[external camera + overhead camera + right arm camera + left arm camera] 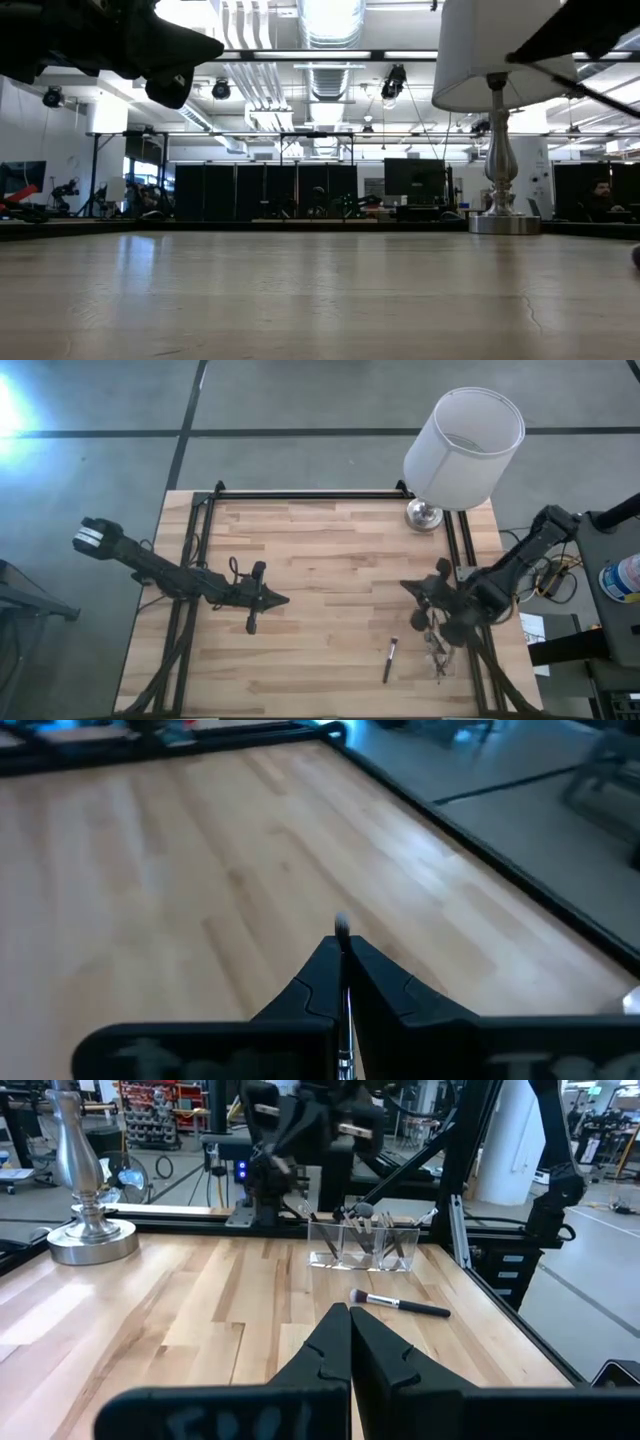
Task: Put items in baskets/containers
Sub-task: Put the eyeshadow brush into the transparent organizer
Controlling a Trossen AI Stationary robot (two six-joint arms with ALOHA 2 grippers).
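Right wrist view: right gripper (pixel 343 965) pinching a brush (pixel 342 933) (left gripper (pixel 350 1342) pressed together).

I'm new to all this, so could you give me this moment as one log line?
right gripper: shut on brush, above bare table | left gripper: shut, empty, mid-table | loose brush: on table | container: several brushes inside

The table (pixel 320 580) is pale, smooth wood planks with a soft sheen. The container (pixel 363 1243) is clear glossy plastic. The lamp base (pixel 90 1230) is polished metal; its shade (pixel 463 448) looks matt white.
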